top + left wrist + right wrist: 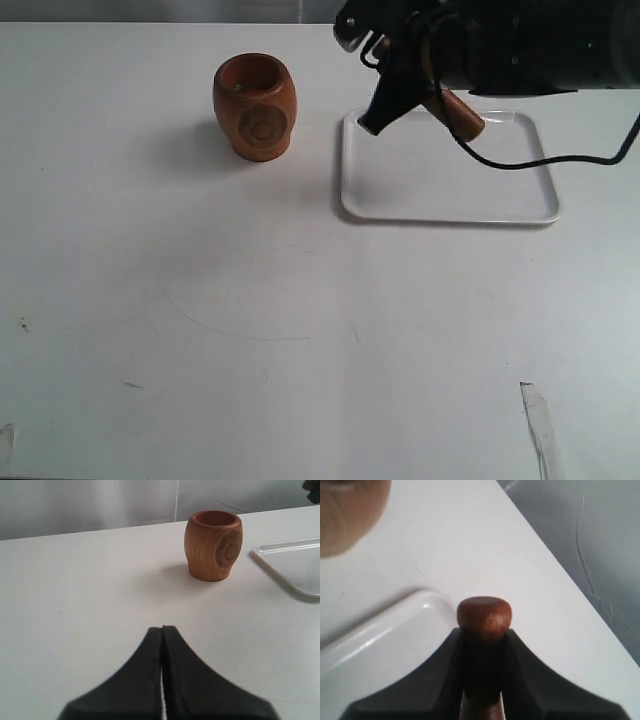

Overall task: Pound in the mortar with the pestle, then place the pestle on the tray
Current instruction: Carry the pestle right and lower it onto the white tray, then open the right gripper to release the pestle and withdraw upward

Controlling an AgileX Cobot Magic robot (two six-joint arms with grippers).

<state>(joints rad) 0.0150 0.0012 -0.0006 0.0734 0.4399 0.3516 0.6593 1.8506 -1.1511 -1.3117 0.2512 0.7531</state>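
Note:
The orange-brown mortar (253,105) stands upright on the white table, left of the white tray (450,218). Above the tray's far left corner, my right gripper (383,98) is shut on the dark reddish-brown pestle (462,117), which hangs tilted with its thick end over the tray. In the right wrist view the pestle's small knob (484,614) sticks out past the fingers, with the tray corner (380,645) and the blurred mortar (345,515) beyond. My left gripper (162,630) is shut and empty, well above the table, facing the mortar (213,545) and the tray's edge (295,565).
A black cable (530,162) droops from the right arm across the tray's far right part. A strip of clear tape (537,415) lies near the table's front right. Behind the mortar, the table's far edge (100,530) meets a grey backdrop.

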